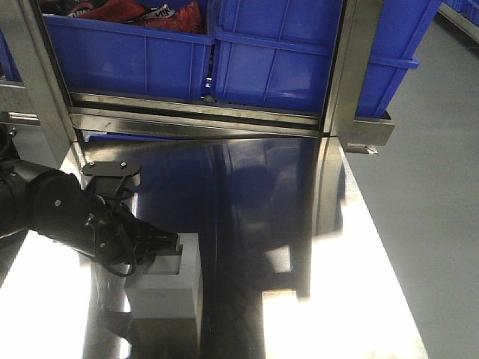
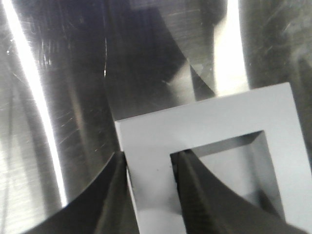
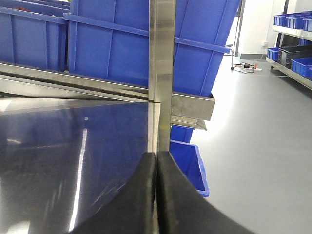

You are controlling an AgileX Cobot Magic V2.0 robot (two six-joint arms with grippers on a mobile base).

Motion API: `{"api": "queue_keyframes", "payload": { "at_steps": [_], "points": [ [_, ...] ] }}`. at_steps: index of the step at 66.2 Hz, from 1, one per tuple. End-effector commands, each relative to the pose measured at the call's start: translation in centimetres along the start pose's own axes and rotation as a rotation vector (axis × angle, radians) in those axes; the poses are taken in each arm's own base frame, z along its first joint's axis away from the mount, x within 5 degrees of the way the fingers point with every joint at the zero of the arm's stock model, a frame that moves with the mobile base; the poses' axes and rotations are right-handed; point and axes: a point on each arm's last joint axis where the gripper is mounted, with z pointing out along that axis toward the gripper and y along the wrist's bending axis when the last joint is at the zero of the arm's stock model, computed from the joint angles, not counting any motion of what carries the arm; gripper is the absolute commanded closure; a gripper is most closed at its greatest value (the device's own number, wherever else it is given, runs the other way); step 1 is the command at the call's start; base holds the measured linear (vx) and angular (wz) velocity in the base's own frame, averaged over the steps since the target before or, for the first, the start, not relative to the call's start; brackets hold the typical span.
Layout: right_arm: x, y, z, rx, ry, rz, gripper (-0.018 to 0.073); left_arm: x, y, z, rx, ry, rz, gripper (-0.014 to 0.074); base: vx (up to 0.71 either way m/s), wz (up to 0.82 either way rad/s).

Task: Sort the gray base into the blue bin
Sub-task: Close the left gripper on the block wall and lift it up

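Gray base (image 1: 168,288): held just above the steel worktop (image 1: 299,224) at its near left, recess face up, well apart from the bins.
Left gripper (image 1: 171,243): clamped on the base's border wall, with one finger (image 2: 114,195) outside and the other inside the recess.
Right gripper (image 3: 156,158): fingers pressed together, nothing between them.
Blue bin (image 1: 299,60): on the rack (image 1: 224,116) behind the worktop, right side; inside hidden.
Neighbouring bin (image 1: 127,56): left on the same rack; held red and black items, kind unclear.

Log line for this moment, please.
left gripper: shut on gray base wall, one finger in recess | gray base: held above table | right gripper: shut, empty | blue bin: behind table
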Motion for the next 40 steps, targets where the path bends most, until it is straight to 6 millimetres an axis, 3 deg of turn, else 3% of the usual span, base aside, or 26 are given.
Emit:
{"api": "queue_keyframes", "payload": {
  "at_steps": [1, 22, 40],
  "points": [
    [-0.3, 0.0, 0.0, 0.007, -0.076, -0.017, 0.0568, -0.6, -0.4, -2.6, 0.019, -0.103, 0.043, 0.0602, 0.0, 0.0],
    [-0.3, 0.0, 0.0, 0.007, -0.076, -0.017, 0.0568, -0.9, -0.5, -9.4, 0.052, -0.374, 0.111, 0.0602, 0.0, 0.0],
    [-0.3, 0.0, 0.0, 0.007, -0.076, -0.017, 0.0568, 1.1, 0.0, -14.9, 0.081, -0.573, 0.147, 0.0602, 0.0, 0.0]
  ]
}}
